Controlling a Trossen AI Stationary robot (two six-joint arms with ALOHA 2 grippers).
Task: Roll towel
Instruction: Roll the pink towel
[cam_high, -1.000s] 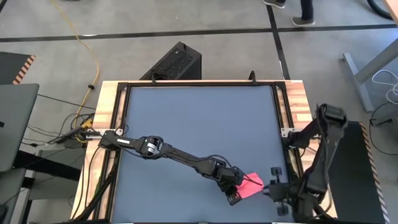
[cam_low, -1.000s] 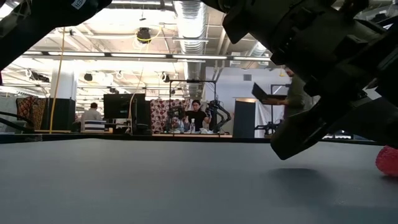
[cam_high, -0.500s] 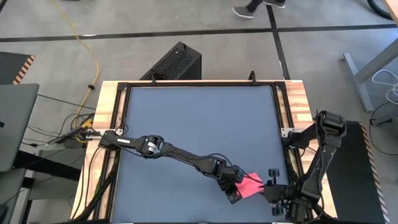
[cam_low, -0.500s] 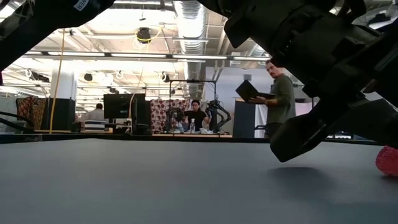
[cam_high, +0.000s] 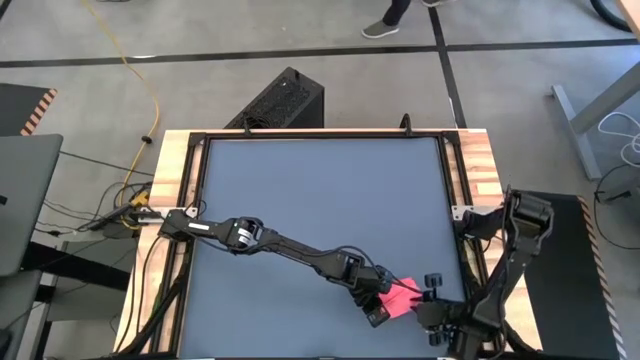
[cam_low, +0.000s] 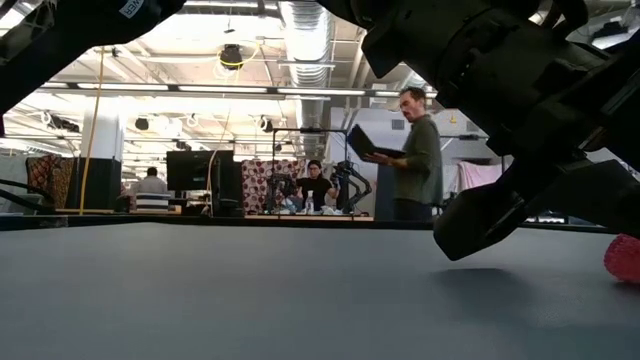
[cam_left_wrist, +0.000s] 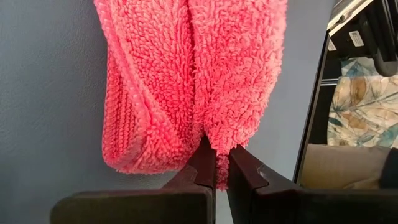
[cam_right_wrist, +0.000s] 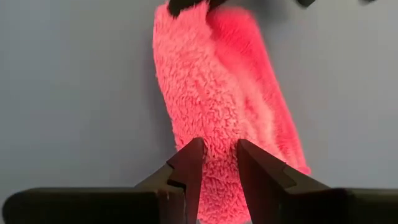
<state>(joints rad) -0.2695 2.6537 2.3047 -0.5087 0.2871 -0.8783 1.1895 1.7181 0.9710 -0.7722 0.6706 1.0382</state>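
Rolling underway: small bright pink fluffy towel (cam_high: 398, 300), at five o'clock on the dark grey bench (cam_high: 320, 200), is pinched by left pincer (cam_left_wrist: 216, 167), with right pincer (cam_right_wrist: 217, 163) part open over it; turning it over comes next.

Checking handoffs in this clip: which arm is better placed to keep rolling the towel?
Probably the left. The left gripper is shut on the towel, already partly rolled; the right gripper is part open over its other end.

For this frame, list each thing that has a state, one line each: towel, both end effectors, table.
towel: folded over into a loose roll, lying on the table near its right near corner, pinched at one end.
left end effector: shut on a towel edge, low at the table.
right end effector: part open over the towel's other end.
table: dark grey top, holding the towel.
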